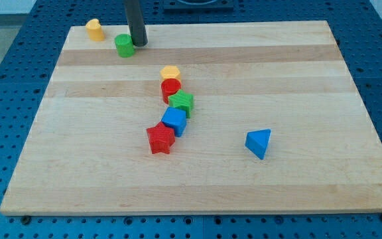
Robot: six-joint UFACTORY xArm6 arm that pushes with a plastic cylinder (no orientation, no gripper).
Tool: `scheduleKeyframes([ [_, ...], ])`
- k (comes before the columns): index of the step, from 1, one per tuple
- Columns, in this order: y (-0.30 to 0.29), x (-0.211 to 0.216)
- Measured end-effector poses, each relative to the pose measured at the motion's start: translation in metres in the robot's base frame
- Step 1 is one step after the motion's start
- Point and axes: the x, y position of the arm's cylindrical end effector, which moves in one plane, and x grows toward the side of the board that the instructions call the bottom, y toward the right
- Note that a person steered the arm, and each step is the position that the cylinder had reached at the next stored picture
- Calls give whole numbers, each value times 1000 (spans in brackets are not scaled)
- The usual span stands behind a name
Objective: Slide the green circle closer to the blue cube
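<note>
The green circle (125,46) sits near the view's top left of the wooden board (297,172). My tip (139,44) rests just to its right, touching or nearly touching it. The blue cube (174,121) lies near the board's middle, in a cluster well below and to the right of the green circle. The rod comes down from the view's top edge.
The cluster runs from a yellow hexagon (170,72) through a red cylinder (170,88), a green star (182,103) and the blue cube to a red star (160,139). A yellow block (95,30) stands at the top left corner. A blue triangle (258,143) lies at the right.
</note>
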Motion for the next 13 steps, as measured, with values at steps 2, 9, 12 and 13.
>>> scheduleKeyframes([
  [2,-54,29],
  [9,-95,74],
  [12,-79,150],
  [13,-88,146],
])
